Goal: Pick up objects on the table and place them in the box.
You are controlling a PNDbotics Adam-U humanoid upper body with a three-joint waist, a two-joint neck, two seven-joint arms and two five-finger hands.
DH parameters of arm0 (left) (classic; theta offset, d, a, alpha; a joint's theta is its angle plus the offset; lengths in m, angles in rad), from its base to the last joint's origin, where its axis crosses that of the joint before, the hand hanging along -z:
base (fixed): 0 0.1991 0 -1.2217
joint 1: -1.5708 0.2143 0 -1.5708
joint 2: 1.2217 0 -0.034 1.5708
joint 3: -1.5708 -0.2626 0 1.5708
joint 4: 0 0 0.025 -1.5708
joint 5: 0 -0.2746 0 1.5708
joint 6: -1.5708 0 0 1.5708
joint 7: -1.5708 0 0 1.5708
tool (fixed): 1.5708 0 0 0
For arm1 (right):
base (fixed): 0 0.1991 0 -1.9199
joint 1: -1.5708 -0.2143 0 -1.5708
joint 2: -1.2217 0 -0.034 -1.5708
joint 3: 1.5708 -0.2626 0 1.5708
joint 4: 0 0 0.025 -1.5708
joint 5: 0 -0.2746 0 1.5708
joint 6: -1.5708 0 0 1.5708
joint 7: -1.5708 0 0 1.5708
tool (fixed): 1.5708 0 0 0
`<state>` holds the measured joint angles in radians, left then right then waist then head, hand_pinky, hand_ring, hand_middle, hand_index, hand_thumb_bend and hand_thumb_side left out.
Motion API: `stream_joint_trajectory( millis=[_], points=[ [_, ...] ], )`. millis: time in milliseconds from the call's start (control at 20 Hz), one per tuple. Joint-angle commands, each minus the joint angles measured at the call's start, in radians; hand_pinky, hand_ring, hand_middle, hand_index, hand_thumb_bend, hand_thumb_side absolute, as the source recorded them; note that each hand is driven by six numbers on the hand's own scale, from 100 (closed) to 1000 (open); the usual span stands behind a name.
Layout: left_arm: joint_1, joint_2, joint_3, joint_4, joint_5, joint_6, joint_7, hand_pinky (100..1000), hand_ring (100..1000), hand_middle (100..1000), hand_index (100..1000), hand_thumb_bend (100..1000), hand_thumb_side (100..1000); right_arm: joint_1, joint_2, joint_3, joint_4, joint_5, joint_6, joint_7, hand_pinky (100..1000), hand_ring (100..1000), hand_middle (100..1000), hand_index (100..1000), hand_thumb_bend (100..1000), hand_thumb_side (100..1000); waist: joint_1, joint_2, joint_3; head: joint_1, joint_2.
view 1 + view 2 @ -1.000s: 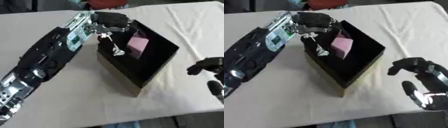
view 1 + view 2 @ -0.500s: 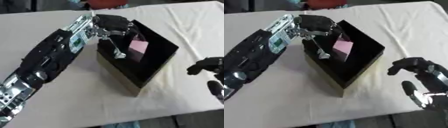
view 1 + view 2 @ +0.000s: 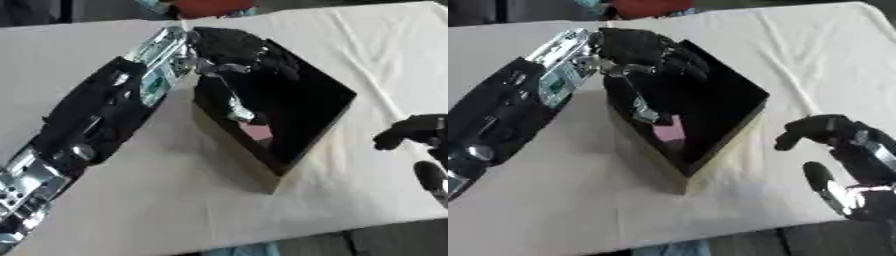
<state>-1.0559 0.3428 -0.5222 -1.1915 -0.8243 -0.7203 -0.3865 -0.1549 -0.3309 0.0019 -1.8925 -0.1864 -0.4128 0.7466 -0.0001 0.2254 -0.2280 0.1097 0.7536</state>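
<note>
The left hand (image 3: 645, 50) hangs over the far corner of the black box (image 3: 302, 107), fingers spread and relaxed, holding nothing that shows. A pink object (image 3: 669, 131) lies inside the box against its near wall. The right hand (image 3: 833, 135) idles, fingers loosely curled and empty, well right of the box. Pulling back, the left hand's dangling fingers could catch the box rim and drag it; their clearance is hard to judge here.

The left robot hand (image 3: 645, 50) fills the box (image 3: 297, 145) mouth's far corner; its near half lies open.
</note>
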Motion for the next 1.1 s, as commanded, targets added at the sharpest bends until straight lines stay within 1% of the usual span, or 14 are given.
stream_joint_trajectory(
  millis=[50, 100, 250, 400, 550, 600, 650, 700, 800, 850, 900, 950, 1050, 1100],
  points=[
    [-0.021, 0.021, 0.020, -0.028, -0.004, -0.065, -0.034, 846, 890, 919, 980, 420, 866, -0.005, -0.010, -0.004, -0.014, -0.003, -0.134, 0.133, 736, 666, 599, 838, 100, 388, -0.006, -0.019, 0.004, -0.005, -0.009],
    [-0.019, 0.030, 0.025, -0.036, 0.003, -0.063, -0.028, 844, 883, 911, 977, 399, 825, -0.004, -0.010, -0.004, -0.014, -0.003, -0.134, 0.133, 736, 666, 599, 838, 100, 388, -0.006, -0.020, 0.008, -0.006, -0.009],
    [-0.007, 0.070, 0.046, -0.079, 0.043, -0.045, -0.011, 839, 869, 896, 972, 348, 757, 0.000, -0.010, -0.007, -0.013, -0.001, -0.133, 0.131, 736, 666, 599, 838, 100, 388, -0.007, -0.024, 0.025, -0.010, -0.007],
    [0.026, 0.120, 0.083, -0.148, 0.088, -0.012, 0.024, 817, 832, 857, 956, 278, 647, 0.001, -0.010, -0.010, -0.013, 0.001, -0.132, 0.127, 736, 666, 599, 838, 100, 387, -0.009, -0.026, 0.048, -0.012, -0.006],
    [0.082, 0.187, 0.143, -0.227, 0.137, 0.026, 0.072, 782, 782, 803, 936, 224, 546, 0.004, -0.010, -0.015, -0.014, 0.005, -0.131, 0.122, 736, 666, 599, 838, 100, 388, -0.011, -0.028, 0.069, -0.023, -0.008],
    [0.106, 0.211, 0.164, -0.255, 0.155, 0.039, 0.089, 766, 762, 782, 928, 172, 463, 0.005, -0.010, -0.017, -0.014, 0.006, -0.131, 0.120, 735, 666, 599, 838, 100, 388, -0.011, -0.028, 0.074, -0.026, -0.009],
    [0.130, 0.235, 0.188, -0.282, 0.172, 0.054, 0.106, 760, 755, 776, 926, 140, 418, 0.005, -0.010, -0.020, -0.014, 0.008, -0.131, 0.117, 735, 666, 599, 838, 100, 388, -0.012, -0.027, 0.084, -0.031, -0.011],
    [0.156, 0.259, 0.210, -0.309, 0.188, 0.069, 0.123, 747, 735, 758, 919, 100, 396, 0.005, -0.010, -0.023, -0.015, 0.010, -0.131, 0.114, 735, 666, 600, 838, 100, 388, -0.012, -0.025, 0.092, -0.035, -0.013],
    [0.210, 0.301, 0.255, -0.361, 0.222, 0.103, 0.156, 729, 704, 730, 907, 100, 354, 0.005, -0.010, -0.029, -0.016, 0.015, -0.131, 0.107, 735, 666, 600, 838, 100, 388, -0.013, -0.022, 0.111, -0.043, -0.017],
    [0.236, 0.315, 0.277, -0.378, 0.238, 0.119, 0.173, 722, 691, 718, 904, 100, 351, 0.004, -0.010, -0.033, -0.017, 0.018, -0.131, 0.103, 735, 666, 600, 838, 100, 388, -0.013, -0.020, 0.118, -0.048, -0.020],
    [0.261, 0.325, 0.295, -0.393, 0.254, 0.134, 0.188, 716, 680, 707, 900, 100, 361, 0.004, -0.010, -0.036, -0.018, 0.021, -0.132, 0.099, 735, 666, 600, 838, 100, 388, -0.013, -0.019, 0.122, -0.049, -0.021],
    [0.287, 0.330, 0.316, -0.400, 0.270, 0.150, 0.204, 708, 665, 690, 886, 100, 409, 0.004, -0.009, -0.041, -0.019, 0.024, -0.132, 0.093, 735, 666, 600, 838, 100, 388, -0.013, -0.017, 0.127, -0.052, -0.024],
    [0.340, 0.332, 0.358, -0.411, 0.302, 0.183, 0.234, 695, 638, 662, 868, 100, 420, 0.003, -0.007, -0.048, -0.021, 0.029, -0.131, 0.083, 735, 666, 599, 838, 100, 387, -0.016, -0.013, 0.137, -0.057, -0.029],
    [0.366, 0.331, 0.379, -0.417, 0.318, 0.198, 0.241, 687, 622, 644, 856, 100, 410, 0.002, -0.006, -0.050, -0.022, 0.031, -0.131, 0.079, 735, 666, 599, 838, 100, 387, -0.017, -0.012, 0.142, -0.059, -0.032]
  ],
)
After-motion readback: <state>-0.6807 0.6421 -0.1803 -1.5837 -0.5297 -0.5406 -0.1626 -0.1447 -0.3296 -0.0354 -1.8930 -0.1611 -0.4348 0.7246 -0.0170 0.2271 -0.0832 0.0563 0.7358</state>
